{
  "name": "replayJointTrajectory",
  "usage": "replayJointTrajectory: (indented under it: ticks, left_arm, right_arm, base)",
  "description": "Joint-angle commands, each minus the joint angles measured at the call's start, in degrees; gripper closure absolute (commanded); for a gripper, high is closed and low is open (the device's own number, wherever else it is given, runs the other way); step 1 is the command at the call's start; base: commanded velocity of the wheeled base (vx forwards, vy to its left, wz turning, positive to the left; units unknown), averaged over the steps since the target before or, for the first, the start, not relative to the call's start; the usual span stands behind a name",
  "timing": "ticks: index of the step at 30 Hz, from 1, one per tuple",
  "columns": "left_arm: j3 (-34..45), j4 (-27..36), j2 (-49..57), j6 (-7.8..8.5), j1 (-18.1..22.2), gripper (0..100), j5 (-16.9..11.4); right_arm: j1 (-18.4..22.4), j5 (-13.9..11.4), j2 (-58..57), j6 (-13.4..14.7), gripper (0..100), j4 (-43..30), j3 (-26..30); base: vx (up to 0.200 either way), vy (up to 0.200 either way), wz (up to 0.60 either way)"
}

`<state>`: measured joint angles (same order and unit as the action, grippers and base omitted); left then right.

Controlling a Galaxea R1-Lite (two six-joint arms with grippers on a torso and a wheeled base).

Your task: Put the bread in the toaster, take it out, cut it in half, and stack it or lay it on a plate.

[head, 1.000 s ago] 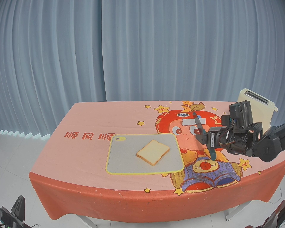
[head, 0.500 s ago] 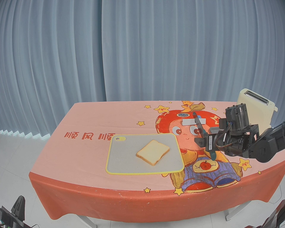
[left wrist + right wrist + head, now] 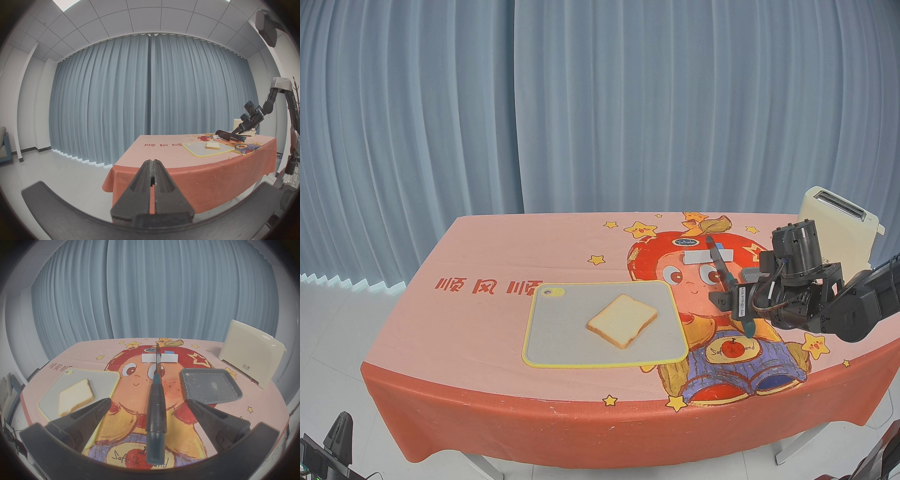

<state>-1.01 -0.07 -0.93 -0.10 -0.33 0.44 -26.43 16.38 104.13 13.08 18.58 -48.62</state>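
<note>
On the cutting board [image 3: 562, 334] lies pale, uncut bread [image 3: 622, 320].

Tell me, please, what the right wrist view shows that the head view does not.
The right wrist view adds a grey tray between knife and toaster, and the right gripper, its open fingers either side of the knife handle. The head view adds the toaster's top slot and the whole rim of the cutting board. Both show the bread on the board.
</note>
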Motion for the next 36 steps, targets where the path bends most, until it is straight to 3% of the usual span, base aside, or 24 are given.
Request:
replayJointTrajectory:
  ticks: [1, 36]
  left_arm:
    - [1.0, 0.0, 0.2, -0.08, 0.0, 100, 0.1]
    - [1.0, 0.0, 0.2, -0.08, 0.0, 100, 0.1]
  right_arm:
    - [0.1, 0.1, 0.4, 0.0, 0, 0.1, -0.1]
    - [0.9, 0.7, 1.7, -0.3, 0, 0.0, -0.3]
  base:
    - [0.0, 0.0, 0.0]
    - [0.0, 0.0, 0.0]
